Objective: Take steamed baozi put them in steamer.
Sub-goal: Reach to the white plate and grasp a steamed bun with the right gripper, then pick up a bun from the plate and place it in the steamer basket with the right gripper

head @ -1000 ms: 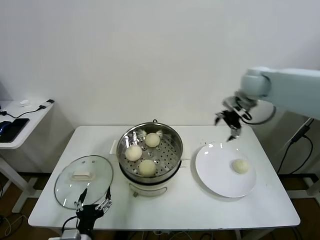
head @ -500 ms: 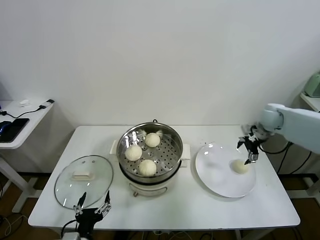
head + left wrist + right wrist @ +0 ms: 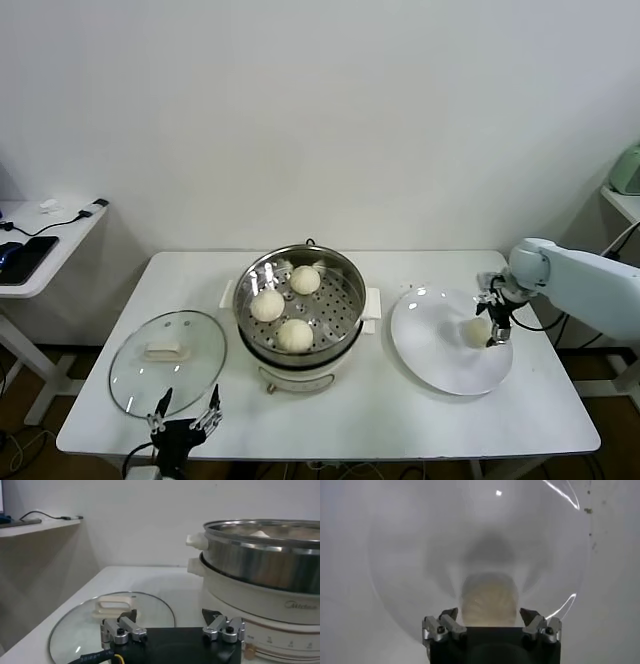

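The round stainless-steel steamer (image 3: 300, 305) holds three cream-white dough buns (image 3: 267, 305); the right gripper (image 3: 492, 323), fingers spread wide, straddles the fourth bun (image 3: 477, 329) on the flat white plate (image 3: 440, 355).

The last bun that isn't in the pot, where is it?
In the head view it lies on the white plate, right of the steamer: the bun, with the right gripper open around it.

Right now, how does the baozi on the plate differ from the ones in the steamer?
The plate baozi sits alone on the flat white plate, between the open right pincer fingers. The three steamer baozi lie untouched on the steamer tray. All are round and cream-white.
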